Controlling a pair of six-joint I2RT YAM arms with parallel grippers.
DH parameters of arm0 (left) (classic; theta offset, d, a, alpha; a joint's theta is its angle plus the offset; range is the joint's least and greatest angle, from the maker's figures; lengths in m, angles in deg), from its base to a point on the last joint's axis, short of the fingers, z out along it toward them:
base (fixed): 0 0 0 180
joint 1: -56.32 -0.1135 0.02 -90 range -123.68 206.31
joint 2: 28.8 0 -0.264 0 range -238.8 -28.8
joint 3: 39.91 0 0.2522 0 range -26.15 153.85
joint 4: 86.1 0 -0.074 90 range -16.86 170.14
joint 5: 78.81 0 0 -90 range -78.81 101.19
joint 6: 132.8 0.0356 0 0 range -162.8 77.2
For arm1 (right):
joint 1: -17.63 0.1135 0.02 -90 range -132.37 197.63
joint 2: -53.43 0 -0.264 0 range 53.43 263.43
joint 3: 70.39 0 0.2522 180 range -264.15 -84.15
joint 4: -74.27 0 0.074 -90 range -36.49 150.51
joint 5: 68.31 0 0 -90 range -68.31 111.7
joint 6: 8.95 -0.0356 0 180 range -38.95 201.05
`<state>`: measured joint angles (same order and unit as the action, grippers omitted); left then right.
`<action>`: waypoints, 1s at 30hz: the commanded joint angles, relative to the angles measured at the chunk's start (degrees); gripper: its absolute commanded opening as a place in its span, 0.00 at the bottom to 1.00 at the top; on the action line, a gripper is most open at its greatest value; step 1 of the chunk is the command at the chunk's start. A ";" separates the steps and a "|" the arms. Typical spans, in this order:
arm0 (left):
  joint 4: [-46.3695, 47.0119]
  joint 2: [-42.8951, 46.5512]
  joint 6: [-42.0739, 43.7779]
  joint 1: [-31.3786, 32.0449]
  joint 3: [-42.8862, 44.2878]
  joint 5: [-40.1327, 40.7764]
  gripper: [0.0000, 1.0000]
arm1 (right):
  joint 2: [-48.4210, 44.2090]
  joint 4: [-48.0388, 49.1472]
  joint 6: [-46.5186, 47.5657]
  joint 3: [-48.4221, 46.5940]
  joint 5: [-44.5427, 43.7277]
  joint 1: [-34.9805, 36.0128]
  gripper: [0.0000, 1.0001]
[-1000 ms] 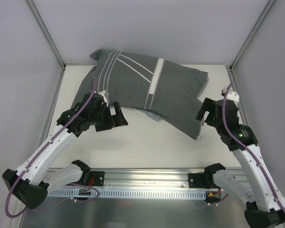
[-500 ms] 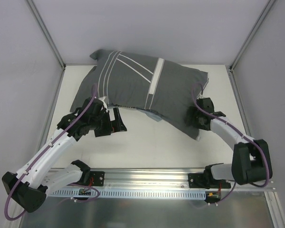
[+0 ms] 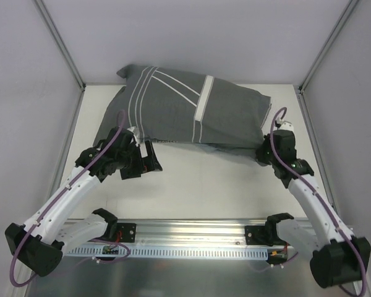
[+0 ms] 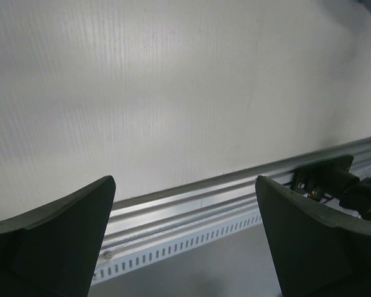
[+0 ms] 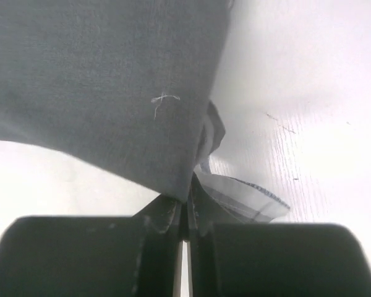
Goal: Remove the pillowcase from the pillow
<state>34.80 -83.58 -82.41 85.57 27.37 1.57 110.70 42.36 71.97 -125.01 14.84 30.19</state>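
Pinching the pillowcase (image 3: 191, 114) corner, the right gripper (image 5: 185, 207) is closed on fabric; the left gripper (image 4: 184, 192) hangs wide open above the table (image 3: 204, 185), near the pillowcase.

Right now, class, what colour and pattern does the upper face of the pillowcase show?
The pillowcase is dark grey with white stripes, seen best from the top external camera.

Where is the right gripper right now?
In the top view the right gripper is on the right side of the table, at the near right corner of the pillowcase; its wrist view shows it shut on the grey fabric edge.
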 commanded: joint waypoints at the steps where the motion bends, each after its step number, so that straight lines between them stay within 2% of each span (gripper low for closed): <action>1: -1.23 -2.08 0.24 -5.06 4.39 3.21 0.99 | -12.05 -10.92 -3.48 -2.64 -3.60 -0.25 0.01; 3: -1.94 -3.13 0.94 -8.84 5.36 2.86 0.99 | -18.65 -18.21 -3.75 -4.31 -6.67 -0.43 0.01; 5: -2.12 -3.14 1.12 -16.31 5.11 1.11 0.99 | -22.19 -25.13 -3.58 -6.50 -10.19 -0.60 0.01; 7: -1.94 -3.66 0.60 -23.23 4.14 -1.70 0.99 | -25.70 -28.68 -3.31 -7.56 -13.78 -1.30 0.01; 10: -0.81 -6.73 -1.16 -28.79 3.35 -3.64 0.99 | -26.43 -32.29 -3.13 -8.53 -15.56 -2.27 0.01; 15: 3.06 -15.51 -2.40 -32.59 3.17 -4.79 0.99 | -25.02 -32.39 -5.33 -8.27 -12.58 -2.89 0.01; 20: 5.53 -21.92 -5.03 -35.32 3.96 -0.49 0.99 | -25.72 -32.39 -5.51 -8.18 -11.26 -2.80 0.01; 26: 5.53 -29.04 -9.07 -35.41 5.28 9.00 0.99 | -26.16 -32.47 -5.51 -7.57 -9.23 -2.89 0.01; 30: 8.07 -35.47 -8.12 -34.62 7.48 9.19 0.99 | -25.73 -32.38 -5.86 -7.13 -8.44 -2.89 0.01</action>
<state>40.42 -115.84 -89.47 50.64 31.98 7.47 85.11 10.08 67.07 -131.83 5.12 27.65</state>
